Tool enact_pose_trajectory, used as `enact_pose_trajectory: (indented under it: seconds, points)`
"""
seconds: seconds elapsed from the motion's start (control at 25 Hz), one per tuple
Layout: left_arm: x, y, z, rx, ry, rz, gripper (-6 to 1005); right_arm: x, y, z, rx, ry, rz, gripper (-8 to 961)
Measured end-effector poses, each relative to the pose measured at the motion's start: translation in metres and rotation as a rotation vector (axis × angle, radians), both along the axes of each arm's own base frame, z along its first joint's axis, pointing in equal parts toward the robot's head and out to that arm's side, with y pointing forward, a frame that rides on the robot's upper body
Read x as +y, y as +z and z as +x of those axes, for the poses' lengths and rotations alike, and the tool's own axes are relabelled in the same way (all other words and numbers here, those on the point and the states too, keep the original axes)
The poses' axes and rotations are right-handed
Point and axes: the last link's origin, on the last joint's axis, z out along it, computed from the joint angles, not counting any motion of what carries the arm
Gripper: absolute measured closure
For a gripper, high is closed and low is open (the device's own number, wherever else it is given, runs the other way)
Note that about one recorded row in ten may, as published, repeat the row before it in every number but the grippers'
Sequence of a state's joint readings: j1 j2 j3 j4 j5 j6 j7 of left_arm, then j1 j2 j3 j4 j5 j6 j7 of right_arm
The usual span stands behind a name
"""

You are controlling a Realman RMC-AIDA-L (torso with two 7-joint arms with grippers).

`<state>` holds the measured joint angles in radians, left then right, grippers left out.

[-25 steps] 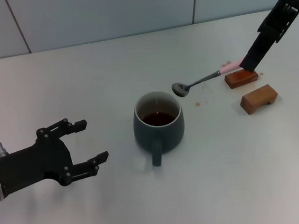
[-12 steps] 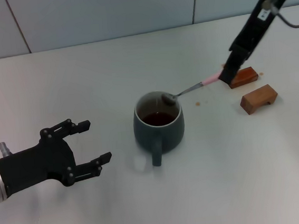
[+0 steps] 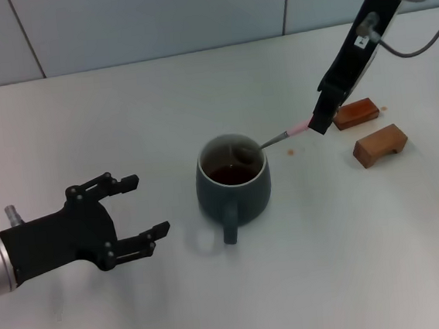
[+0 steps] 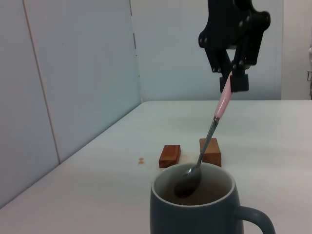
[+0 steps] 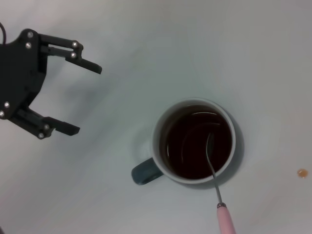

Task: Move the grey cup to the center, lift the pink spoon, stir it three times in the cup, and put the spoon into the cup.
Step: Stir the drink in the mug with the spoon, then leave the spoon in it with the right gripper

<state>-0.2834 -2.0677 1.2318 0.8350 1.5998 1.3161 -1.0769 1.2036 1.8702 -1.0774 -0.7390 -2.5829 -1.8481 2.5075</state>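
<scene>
The grey cup (image 3: 232,185) stands mid-table with brown liquid inside and its handle toward the front. It also shows in the left wrist view (image 4: 195,207) and the right wrist view (image 5: 192,141). My right gripper (image 3: 318,120) is shut on the pink spoon (image 3: 279,137) by its pink handle, up and right of the cup. The spoon slants down so its silver bowl (image 5: 210,144) sits inside the cup, over the liquid. The spoon also shows in the left wrist view (image 4: 210,131). My left gripper (image 3: 134,208) is open and empty, left of the cup.
Two brown wooden blocks (image 3: 354,112) (image 3: 379,145) lie at the right, behind and beside the right gripper. A small brown drip (image 3: 290,152) marks the table right of the cup. A tiled wall runs along the table's back edge.
My right gripper carried the spoon left from the wooden block, and its bowl went from beside the cup to inside it. My left gripper shifted slightly right.
</scene>
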Motion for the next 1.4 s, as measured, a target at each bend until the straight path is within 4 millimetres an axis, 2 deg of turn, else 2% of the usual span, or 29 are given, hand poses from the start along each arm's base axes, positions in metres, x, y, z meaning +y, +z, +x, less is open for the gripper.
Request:
enact_pose_trajectory:
  seconds: [0.32,0.48,0.64,0.76,0.88,1.12,1.28,1.4]
  points:
    - [0.003,-0.002,0.003,-0.002,-0.009,-0.005,170,0.001,-0.012,0.001,-0.05,0.004,-0.015,807]
    - [0.003,-0.002,0.004,-0.003,-0.011,-0.006,170,-0.008,-0.025,-0.007,-0.031,0.019,-0.08,805]
    - [0.004,-0.003,0.005,-0.002,-0.016,-0.006,170,-0.007,-0.032,-0.012,-0.019,0.042,-0.076,804]
    - [0.005,-0.003,0.006,-0.003,-0.021,-0.006,170,-0.002,-0.031,-0.013,-0.015,0.058,-0.047,804]
    - [0.006,-0.003,0.007,-0.002,-0.024,-0.005,170,0.004,-0.02,-0.01,-0.026,0.051,-0.012,803]
    - [0.006,-0.003,0.006,-0.003,-0.022,-0.006,170,-0.001,-0.012,-0.006,-0.04,0.015,-0.039,801]
    - [0.005,-0.004,0.006,-0.004,-0.019,-0.009,170,-0.008,-0.019,-0.007,-0.036,0.006,-0.079,800]
    - [0.006,-0.004,0.006,-0.004,-0.022,-0.01,170,-0.01,-0.031,-0.014,-0.019,0.035,-0.093,800]
